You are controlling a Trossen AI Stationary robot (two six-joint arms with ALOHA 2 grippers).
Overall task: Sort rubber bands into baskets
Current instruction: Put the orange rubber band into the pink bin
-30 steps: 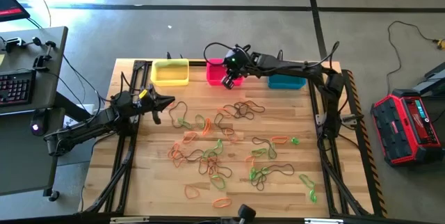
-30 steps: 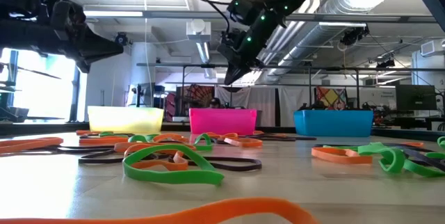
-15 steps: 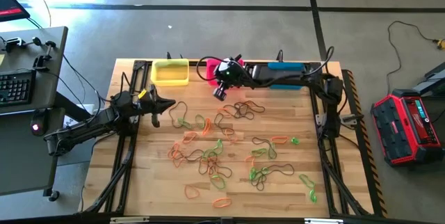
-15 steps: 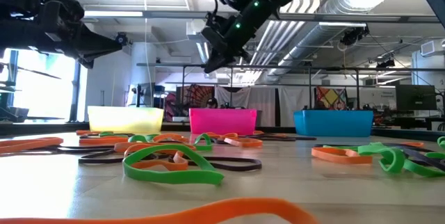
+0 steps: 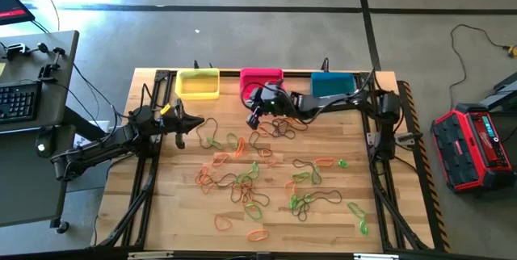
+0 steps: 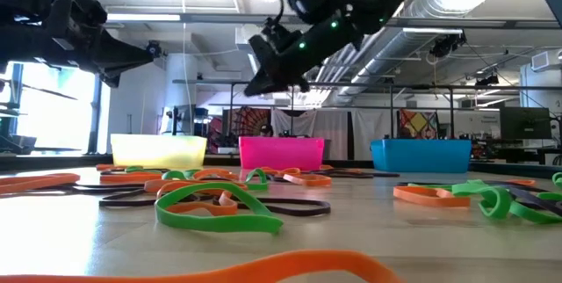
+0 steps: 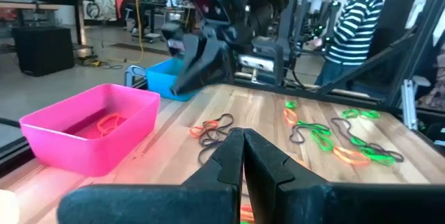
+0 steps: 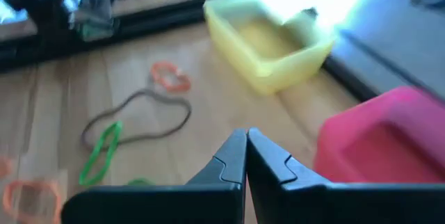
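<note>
While my right hand (image 5: 253,119) hangs shut and empty before the pink basket (image 5: 261,77), my left hand (image 5: 199,121) waits shut near rubber bands (image 5: 250,175) strewn across the desk (image 5: 178,211).

Three baskets stand in a row behind the right pincer (image 5: 253,120): yellow basket (image 5: 198,84), pink basket (image 5: 260,77) holding an orange band (image 7: 110,121), teal basket (image 5: 331,84). Green, orange and dark rubber bands (image 5: 250,181) lie scattered flat, mostly in front of that pincer.
</note>
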